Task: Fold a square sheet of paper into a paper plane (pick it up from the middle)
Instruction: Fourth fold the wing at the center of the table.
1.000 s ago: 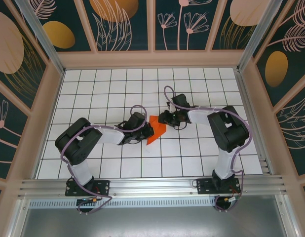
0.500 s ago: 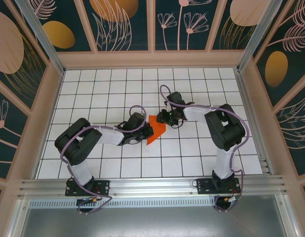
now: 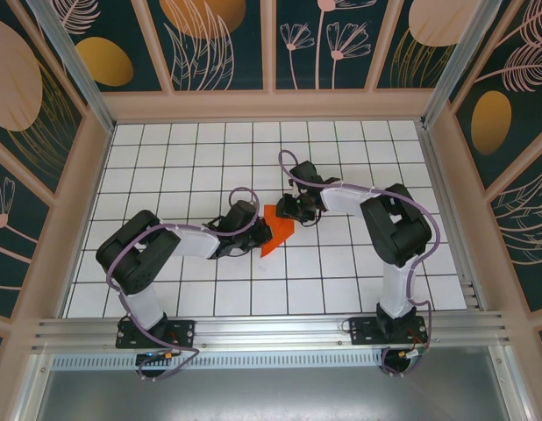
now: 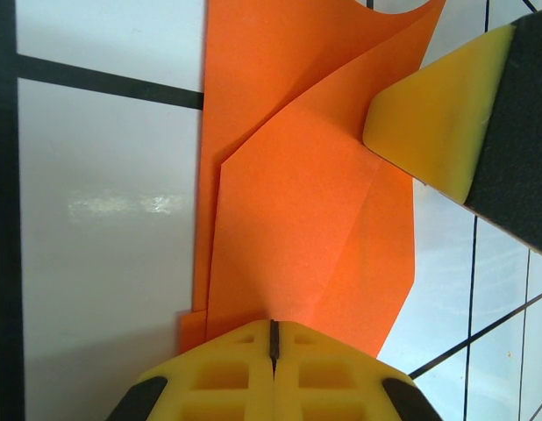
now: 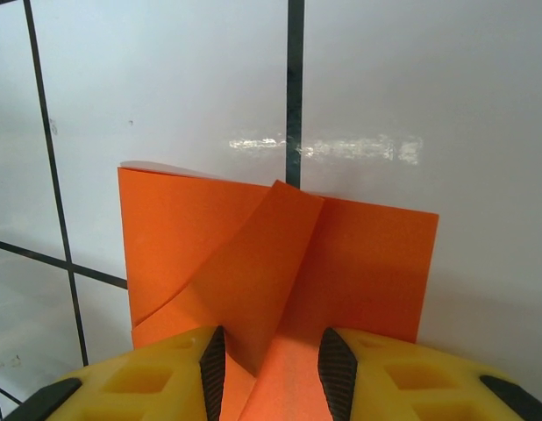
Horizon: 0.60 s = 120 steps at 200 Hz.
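At the worktop's (image 3: pixel 166 175) middle, both arms stretch low. Left fingers (image 4: pixel 227 373) clamp the orange paper (image 4: pixel 297 228); right fingers (image 5: pixel 148 381) straddle its flap, parted.

Near edge of paper (image 4: pixel 297 228) hidden under left fingers (image 4: pixel 210 381), far end cut off at top

A white, black-gridded table (image 3: pixel 166 158) sits boxed by dark floral wall panels (image 3: pixel 218 44).

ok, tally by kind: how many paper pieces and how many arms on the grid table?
Orange paper, partly folded: 1
Robot arms: 2, the left arm and the right arm
Total: 3
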Motion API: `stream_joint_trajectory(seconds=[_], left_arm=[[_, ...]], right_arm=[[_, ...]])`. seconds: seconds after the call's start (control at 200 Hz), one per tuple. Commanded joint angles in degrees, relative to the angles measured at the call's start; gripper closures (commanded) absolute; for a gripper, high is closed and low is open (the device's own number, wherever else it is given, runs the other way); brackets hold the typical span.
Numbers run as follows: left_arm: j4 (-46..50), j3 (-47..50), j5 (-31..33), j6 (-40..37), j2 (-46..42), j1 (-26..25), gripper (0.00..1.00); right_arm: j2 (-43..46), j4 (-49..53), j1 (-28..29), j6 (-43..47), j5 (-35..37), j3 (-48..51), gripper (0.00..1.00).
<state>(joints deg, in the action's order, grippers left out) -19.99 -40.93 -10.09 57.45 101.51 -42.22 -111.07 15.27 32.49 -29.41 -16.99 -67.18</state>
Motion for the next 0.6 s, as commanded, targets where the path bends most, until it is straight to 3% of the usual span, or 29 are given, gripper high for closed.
stream_joint_trajectory(seconds=[0.0,0.355,0.595], left_arm=[[6.7,0.5,2.1,1.2,1.7,0.3,1.0],[9.3,0.6,3.6,2.1,2.2,0.3,1.0],[9.8,0.6,3.9,2.5,2.3,0.3,1.0]], right_arm=[[-2.6,3.2,-0.4,1.1,4.0,0.2,0.6],[9.5,-7.2,-2.5,3.9,-10.2,5.5,0.6],[6.5,-12.5,-2.5,6.4,-19.1,9.2,0.78]])
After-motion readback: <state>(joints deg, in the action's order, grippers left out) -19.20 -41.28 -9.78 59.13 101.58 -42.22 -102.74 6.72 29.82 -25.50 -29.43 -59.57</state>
